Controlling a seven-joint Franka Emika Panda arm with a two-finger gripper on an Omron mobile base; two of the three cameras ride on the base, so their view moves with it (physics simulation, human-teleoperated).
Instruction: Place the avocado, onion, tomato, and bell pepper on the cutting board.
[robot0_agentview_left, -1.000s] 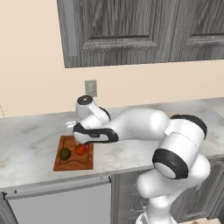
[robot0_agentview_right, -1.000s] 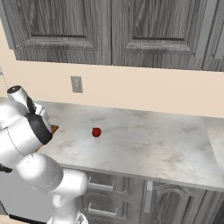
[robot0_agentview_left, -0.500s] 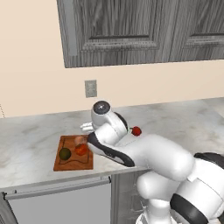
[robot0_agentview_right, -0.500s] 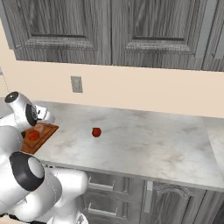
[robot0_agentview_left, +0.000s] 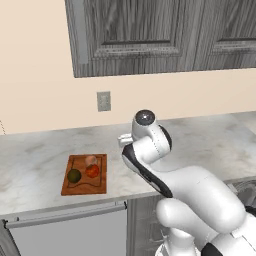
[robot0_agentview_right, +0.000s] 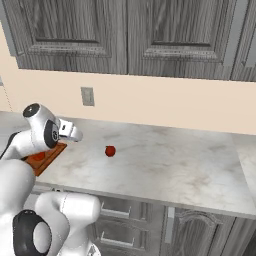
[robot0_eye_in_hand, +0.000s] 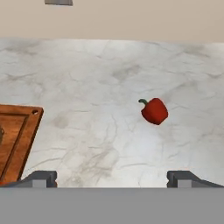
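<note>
The marble desk (robot0_agentview_left: 40, 160) runs along the wall under dark grey cabinets (robot0_agentview_right: 125, 35), and everything else is placed here against the cutting board (robot0_agentview_left: 85, 174), the reddish-brown slab lying flat near the desk's front edge. In the hand view one grooved corner of the cutting board (robot0_eye_in_hand: 19, 131) shows at the left edge, and in the right base view a strip of it (robot0_agentview_right: 47, 156) shows past the arm.

The white arm (robot0_agentview_left: 150, 150) rises just to the right of the board, its hand held above the desk and not over the board. The fingers (robot0_eye_in_hand: 112, 177) stand wide apart with nothing between them; only bare marble lies in the gap.

Three pieces of produce sit on the board, spread from its middle to its far part. The avocado (robot0_agentview_left: 74, 175), dark olive, lies toward the board's left side. The tomato (robot0_agentview_left: 92, 171), orange-red, lies just to the right of the avocado. The onion (robot0_agentview_left: 90, 160), pale pink, sits touching or just behind the tomato, nearest the wall.

The bell pepper (robot0_eye_in_hand: 154, 110), red with a short green stem, rests on the desk well apart from the board, off to its right (robot0_agentview_right: 110, 150).

A wall outlet (robot0_agentview_left: 104, 101) sits on the cream wall above and behind the board.
</note>
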